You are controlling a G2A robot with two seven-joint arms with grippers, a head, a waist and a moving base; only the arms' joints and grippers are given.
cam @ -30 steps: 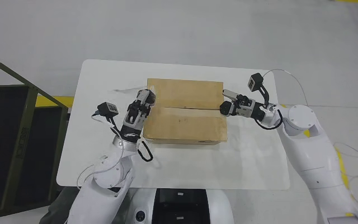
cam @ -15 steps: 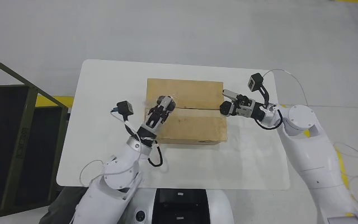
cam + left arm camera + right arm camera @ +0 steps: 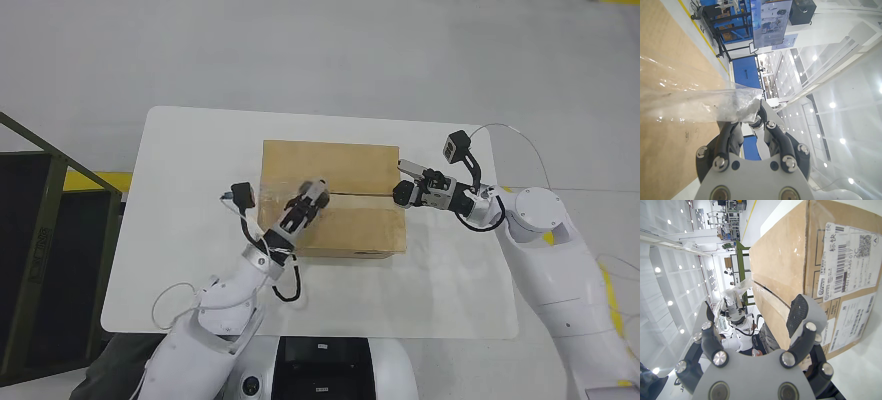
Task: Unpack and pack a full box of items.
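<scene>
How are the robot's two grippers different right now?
The left gripper is partly open, with a strip of clear tape at its fingertips; the right gripper is open and holds nothing. The left gripper is above the top of the cardboard box, near its middle seam; the right gripper is at the box's labelled end. Both are at the same box.

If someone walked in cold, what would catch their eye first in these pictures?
A closed cardboard box sits in the middle of the white table. Above its top, the left gripper has a crumpled strip of clear tape at the tips of its partly open jaws. The right gripper is open at the box's right end.
</scene>
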